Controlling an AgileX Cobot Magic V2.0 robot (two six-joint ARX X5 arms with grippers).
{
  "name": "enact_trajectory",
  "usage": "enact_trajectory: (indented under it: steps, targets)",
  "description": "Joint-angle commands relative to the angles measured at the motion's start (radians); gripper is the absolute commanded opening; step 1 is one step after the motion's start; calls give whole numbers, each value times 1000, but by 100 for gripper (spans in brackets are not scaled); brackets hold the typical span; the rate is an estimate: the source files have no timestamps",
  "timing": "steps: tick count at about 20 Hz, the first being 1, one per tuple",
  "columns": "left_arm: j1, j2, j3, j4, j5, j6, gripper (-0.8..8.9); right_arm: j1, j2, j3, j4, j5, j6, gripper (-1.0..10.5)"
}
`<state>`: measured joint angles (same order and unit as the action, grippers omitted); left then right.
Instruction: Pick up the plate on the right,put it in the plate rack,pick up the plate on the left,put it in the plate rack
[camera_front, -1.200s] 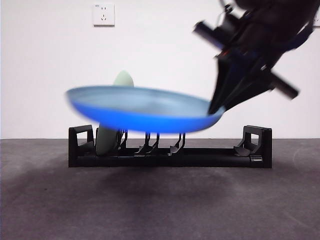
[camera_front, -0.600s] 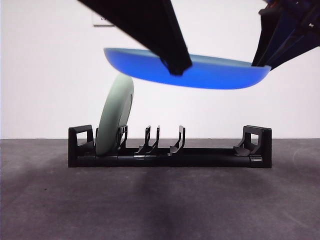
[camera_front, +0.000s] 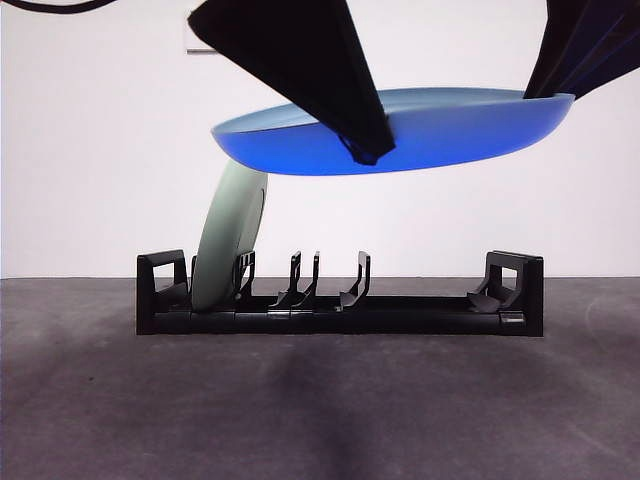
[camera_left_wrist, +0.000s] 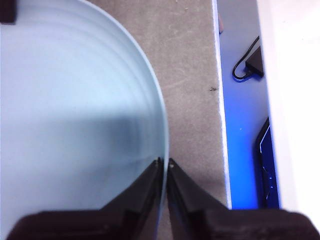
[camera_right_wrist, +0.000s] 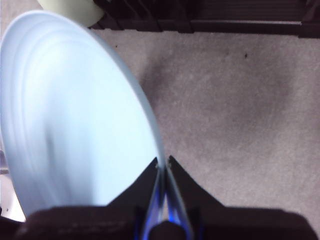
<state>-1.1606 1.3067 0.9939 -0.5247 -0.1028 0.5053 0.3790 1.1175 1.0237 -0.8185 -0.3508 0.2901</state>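
Since half a second ago: blue plate (camera_front: 440, 130) has tipped, its right edge now higher than its left; rack and green plate unchanged.
Blue plate: aloft above the plate rack (camera_front: 340, 305), well clear of the prongs, nearly flat with a slight upward tilt toward the right; pale blue face up, deeper blue underside showing in the front view.
Left claw (camera_left_wrist: 164, 162): both black jaws pinched on the rim of the blue plate (camera_left_wrist: 75, 115), one on each side of the edge.
Right claw (camera_right_wrist: 163, 161): also clamped on the rim of the blue plate (camera_right_wrist: 75, 110), jaws closed over the thin edge, the rack's prongs visible beyond it.
Arms in front view: one dark arm crosses the plate from upper left, tip (camera_front: 365, 150) at its near edge; the other grips the right edge from the top right corner.
Plate rack: long, black, on the grey table (camera_front: 320, 400), by the white wall.
Green plate (camera_front: 230, 235): standing on edge in a slot at the rack's left end, leaning right.
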Motion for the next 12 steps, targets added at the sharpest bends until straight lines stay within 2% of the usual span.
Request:
enact_trajectory:
  steps: [1,3,5,9,12]
  targets:
    - [-3,7,-5,-8,-1,-31,-9,0,-26,-1,18,-16,3,66]
    - [-5,7,-5,1,0,-31,-9,0,-44,0,32,-13,-14,284]
    - [-6,7,-5,15,0,-31,-9,-2,-68,0,52,-10,-38,394]
    - [-4,7,-5,94,0,-54,-9,-26,-153,0,148,-8,-36,397]
    - [19,7,-5,248,3,-177,-9,-55,-257,0,241,45,-25,396]
